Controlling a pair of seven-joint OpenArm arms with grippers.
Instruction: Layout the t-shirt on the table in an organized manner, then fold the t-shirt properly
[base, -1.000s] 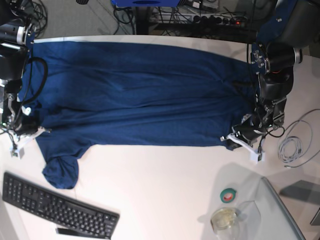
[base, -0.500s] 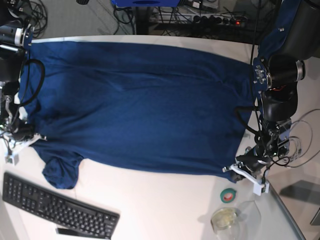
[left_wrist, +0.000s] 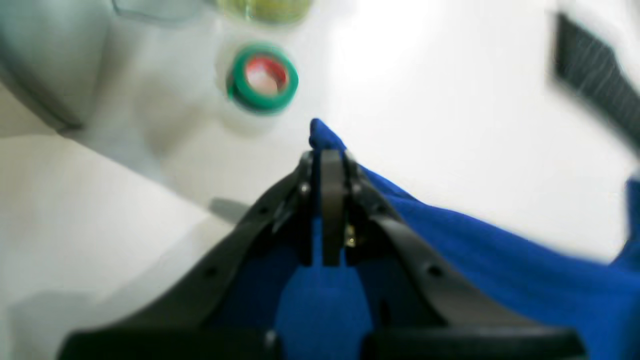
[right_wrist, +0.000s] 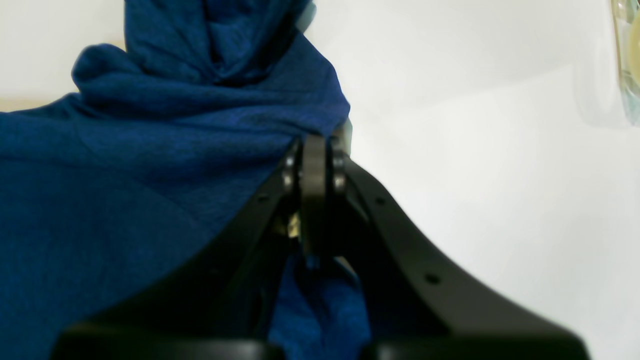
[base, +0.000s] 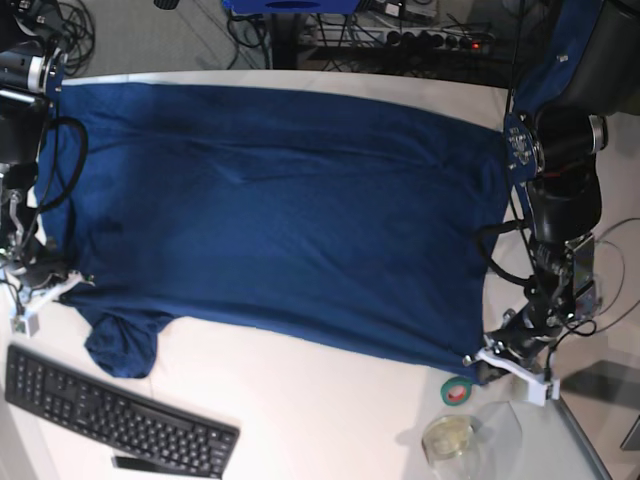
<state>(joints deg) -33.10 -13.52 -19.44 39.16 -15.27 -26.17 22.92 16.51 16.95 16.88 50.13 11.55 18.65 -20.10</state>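
Spreading wider than a second ago, the t-shirt (base: 270, 210) now covers most of the far half of the white surface (base: 330, 420), its near hem drawn further toward the camera. The left fingers (base: 490, 362) have travelled along the surface's edge toward the green tape roll (base: 458, 391) and remain clamped on the hem corner; the wrist view shows them pressed together with a tuft of cloth (left_wrist: 325, 137) poking past the tips. The right fingers (base: 62, 280) have barely shifted and are likewise pinched shut on the shirt's edge (right_wrist: 320, 145), beside the bunched sleeve (base: 122, 345).

Both arms are cut off by the frame edges in the base view, and the left wrist picture is blurred, so the dark shape at its right edge cannot be identified.

A clear glass jar (base: 448, 437) stands near the tape; something pale yellowish sits inside, too indistinct to name. A black keyboard (base: 115, 412) lies near the sleeve.
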